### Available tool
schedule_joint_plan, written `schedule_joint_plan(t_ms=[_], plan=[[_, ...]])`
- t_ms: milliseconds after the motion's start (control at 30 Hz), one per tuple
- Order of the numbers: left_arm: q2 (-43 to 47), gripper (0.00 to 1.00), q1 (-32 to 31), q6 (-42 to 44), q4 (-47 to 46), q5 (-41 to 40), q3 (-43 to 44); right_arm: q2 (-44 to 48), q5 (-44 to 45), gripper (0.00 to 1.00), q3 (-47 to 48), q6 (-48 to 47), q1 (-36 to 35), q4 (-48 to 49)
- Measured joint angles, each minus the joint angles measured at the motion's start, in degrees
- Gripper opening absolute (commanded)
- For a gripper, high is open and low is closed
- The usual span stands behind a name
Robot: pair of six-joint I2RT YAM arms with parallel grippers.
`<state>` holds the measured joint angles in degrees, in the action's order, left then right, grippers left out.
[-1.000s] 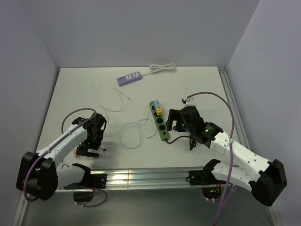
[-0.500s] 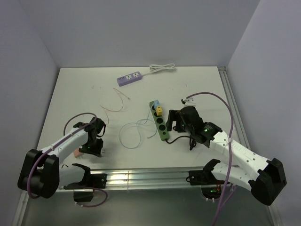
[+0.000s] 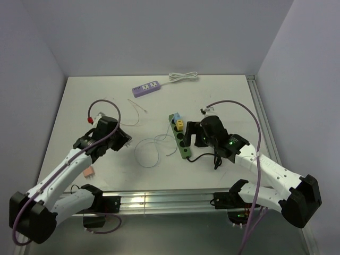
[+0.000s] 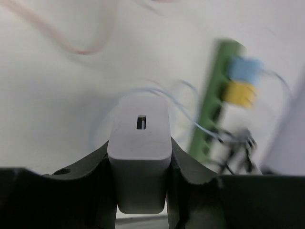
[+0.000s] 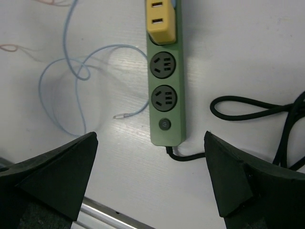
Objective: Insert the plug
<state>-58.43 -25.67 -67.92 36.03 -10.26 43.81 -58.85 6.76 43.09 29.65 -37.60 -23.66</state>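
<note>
The left tool, clamped on the plug, should bring it to the right tool and hand it over; the right tool is apart

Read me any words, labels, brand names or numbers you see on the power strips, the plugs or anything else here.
No text is readable in any view.
Purple power strip: dark marks at one end, too small to read.
Green power strip: round button with a faint mark, no legible letters.
White charger held in the left gripper: no print visible.
</note>
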Motion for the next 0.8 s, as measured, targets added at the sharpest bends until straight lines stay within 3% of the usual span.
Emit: schedule_joint_plan(t_ms=[200,433,633,800], plan=[[8.7,0.00,-1.5,14.3,-26.5,25.6,-6.7,0.2,-7.7,1.00,2.6,-0.8,0.8,0.6],[6.8,0.00,-4.1,20.8,-43.8,49.3,-7.8,1.8,-24.9,0.96,2.8,0.5,2.2,3.2],[6.0,0.00,-11.8,28.5,-47.2,57.2,-6.2,2.3,-36.8,0.92,2.8,8.3,2.3,7.8],[4.3,0.00,-18.8,39.9,-38.7,51.7,0.5,4.0,-37.7,0.91,5.9,13.4,2.3,6.2]])
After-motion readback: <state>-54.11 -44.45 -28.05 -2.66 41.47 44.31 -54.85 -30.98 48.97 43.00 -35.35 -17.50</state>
